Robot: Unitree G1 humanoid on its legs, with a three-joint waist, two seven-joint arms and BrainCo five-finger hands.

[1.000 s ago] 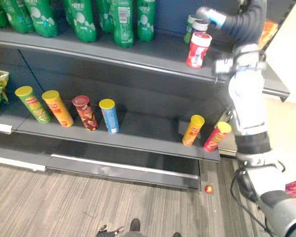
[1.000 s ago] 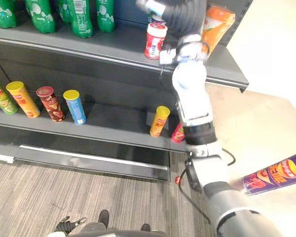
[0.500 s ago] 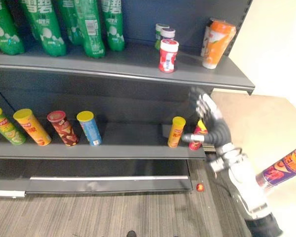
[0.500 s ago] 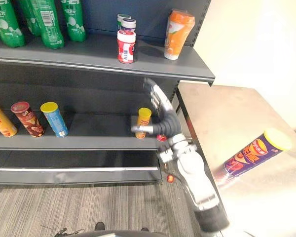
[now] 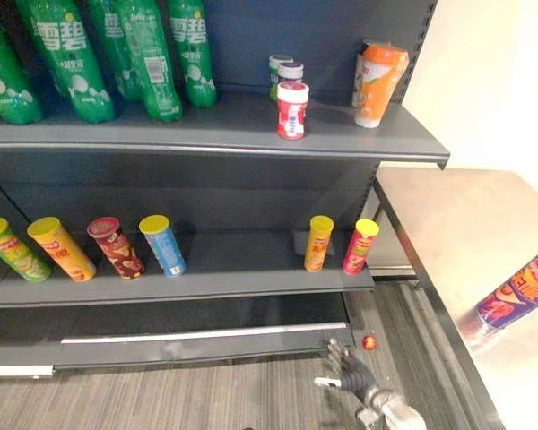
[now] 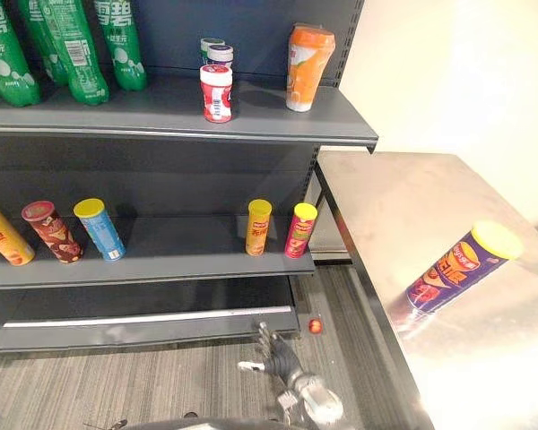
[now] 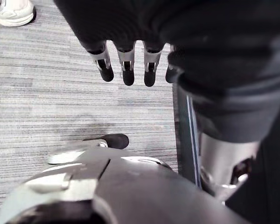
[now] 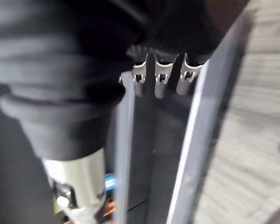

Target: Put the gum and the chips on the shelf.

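Right hand (image 5: 348, 378) low over floor in front of shelf base, fingers spread apart, empty. Left hand (image 7: 127, 65) over floor, fingers straight, empty. Purple chips can (image 6: 457, 273) upright on steel surface (image 6: 386, 206) at right, well apart from both hands. Lower shelf (image 5: 242, 262) carries row of cans (image 5: 115, 246). Farther up, red-white gum jar (image 5: 292, 109) upright on upper shelf (image 5: 224, 125), right of green bottles (image 5: 117, 54).
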